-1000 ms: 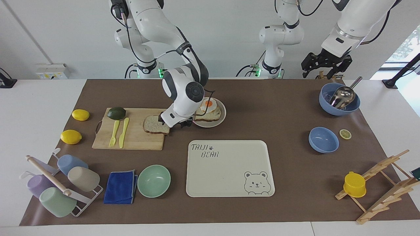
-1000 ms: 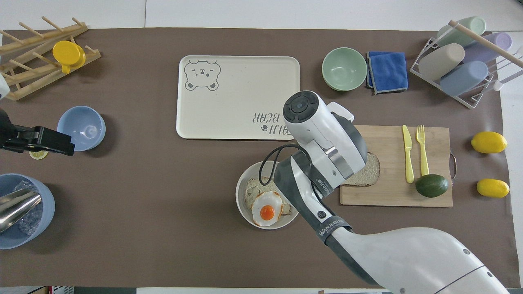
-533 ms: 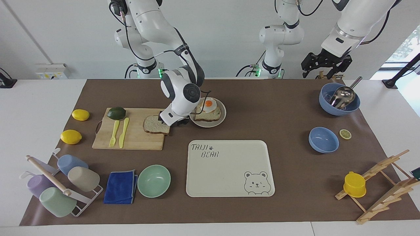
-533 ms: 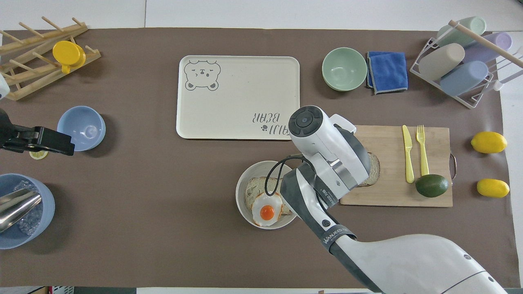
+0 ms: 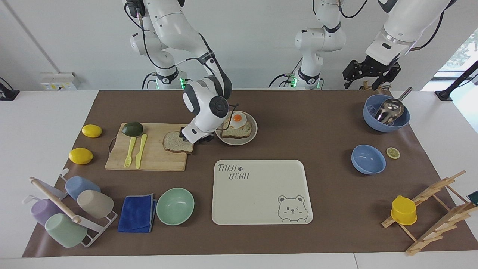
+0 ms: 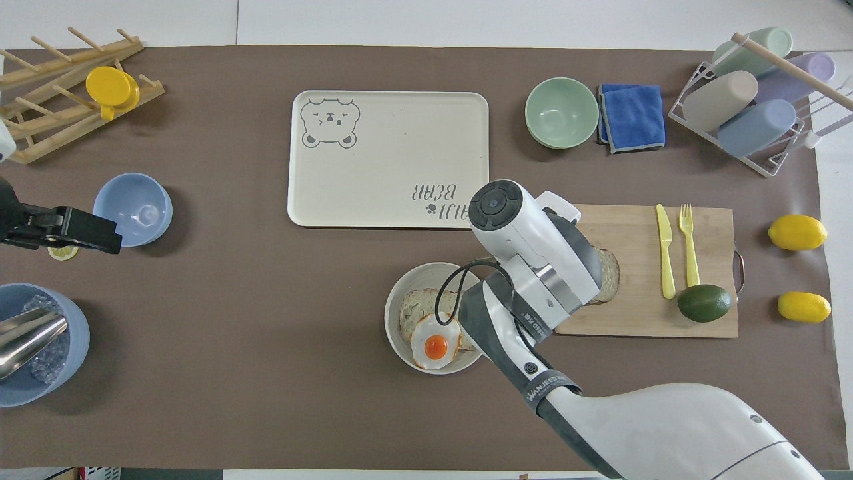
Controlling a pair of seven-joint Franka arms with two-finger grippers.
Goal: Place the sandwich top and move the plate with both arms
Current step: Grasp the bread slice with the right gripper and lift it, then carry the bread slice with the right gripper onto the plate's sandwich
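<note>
Right gripper is working at the bread on the board, left gripper is waiting up high.

The right gripper (image 5: 194, 141) is sitting low at the corner of the cutting board (image 5: 153, 158) nearest the plate (image 5: 249, 139), right at the edge of the sandwich top (image 5: 175, 142); the wrist is blocking the fingertips, so I cannot tell how wide the jaws are standing or whether they are gripping the slice. The sandwich top is lying flat on the board, just beside the plate, which is carrying the paler slice with the fried egg (image 5: 237, 118). The left gripper (image 5: 371, 73) is hanging with jaws spread wide and holding nothing, up in the air over the left arm's end of the table, near the blue bowl with the scoop (image 5: 386, 116).
</note>
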